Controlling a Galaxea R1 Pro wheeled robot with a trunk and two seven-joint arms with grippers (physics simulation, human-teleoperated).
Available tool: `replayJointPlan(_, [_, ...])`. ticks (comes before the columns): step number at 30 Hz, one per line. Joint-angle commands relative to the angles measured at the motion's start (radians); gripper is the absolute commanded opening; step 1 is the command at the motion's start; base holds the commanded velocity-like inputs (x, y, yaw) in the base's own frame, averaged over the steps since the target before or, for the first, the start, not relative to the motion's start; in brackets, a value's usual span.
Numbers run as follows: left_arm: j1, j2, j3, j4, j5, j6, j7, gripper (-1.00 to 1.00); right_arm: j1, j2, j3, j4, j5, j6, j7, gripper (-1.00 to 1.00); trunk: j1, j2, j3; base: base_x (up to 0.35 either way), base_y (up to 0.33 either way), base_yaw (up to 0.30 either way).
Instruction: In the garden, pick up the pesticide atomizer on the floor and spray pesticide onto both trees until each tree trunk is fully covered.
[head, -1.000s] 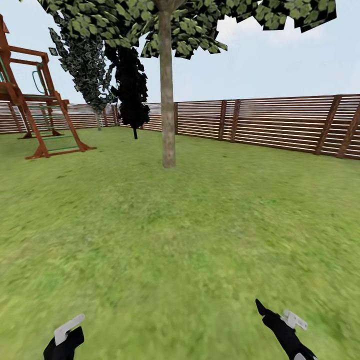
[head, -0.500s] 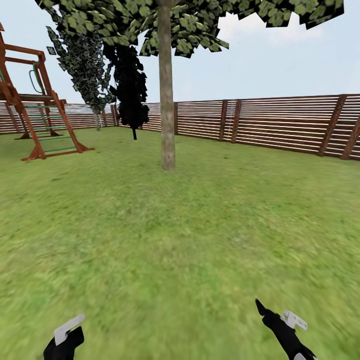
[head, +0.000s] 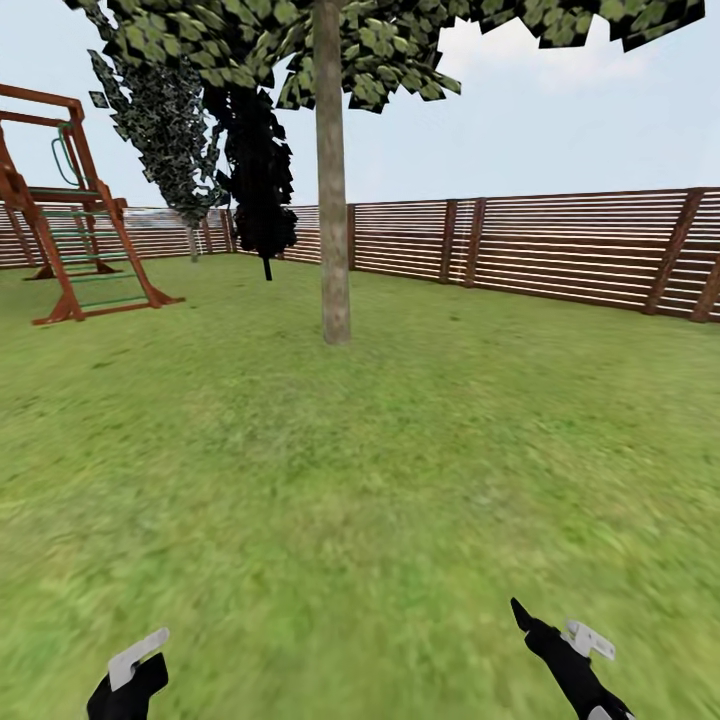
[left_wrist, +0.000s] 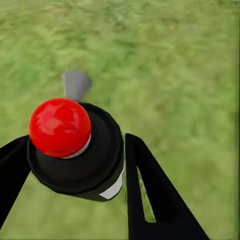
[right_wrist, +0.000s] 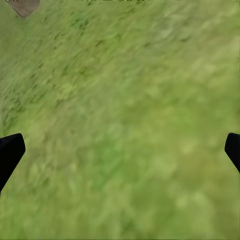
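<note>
In the left wrist view, my left gripper (left_wrist: 75, 152) is shut on the pesticide atomizer (left_wrist: 80, 150), a black body with a red knob and a grey nozzle pointing out over the grass. In the head view the left gripper (head: 128, 682) sits low at the lower left, and the right gripper (head: 555, 640) at the lower right. The right gripper (right_wrist: 120, 150) is open over bare lawn, with nothing between its fingers. One tree (head: 333, 220) with a pale straight trunk stands ahead, several metres off, slightly left of centre.
A brown slatted fence (head: 560, 245) runs across the back and right. A red-brown wooden play frame (head: 70, 230) stands at the left. Dark thin-trunked trees (head: 262, 180) stand by the far fence. Open lawn (head: 380, 470) lies between me and the tree.
The whole head view has shifted slightly: the play frame sits a little further left and the tree's base a touch lower. Both grippers hold the same pose.
</note>
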Motion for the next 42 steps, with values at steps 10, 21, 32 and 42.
replayJointPlan(10, [0.000,0.000,-0.001,0.000,0.000,0.000,0.000,-1.00,0.000,0.000,0.000,0.000,0.000,0.000,0.000,1.00,0.000,0.000,0.000,0.328,0.000,0.000])
replayJointPlan(21, [0.000,0.000,-0.001,-0.001,0.000,0.000,0.000,-1.00,0.000,0.000,0.000,0.000,0.000,0.000,-0.001,1.00,0.000,0.000,0.000,0.328,0.000,0.000])
replayJointPlan(32, [0.000,0.000,-0.001,-0.001,0.000,0.000,0.000,-1.00,0.000,0.001,0.000,0.000,0.000,0.000,0.000,1.00,0.000,0.000,0.000,0.328,0.000,0.000])
replayJointPlan(42, [0.000,0.000,-0.001,-0.001,0.000,0.000,-0.001,-1.00,0.000,0.000,0.000,0.000,0.000,0.000,0.000,1.00,0.000,0.000,0.000,0.328,0.000,0.000])
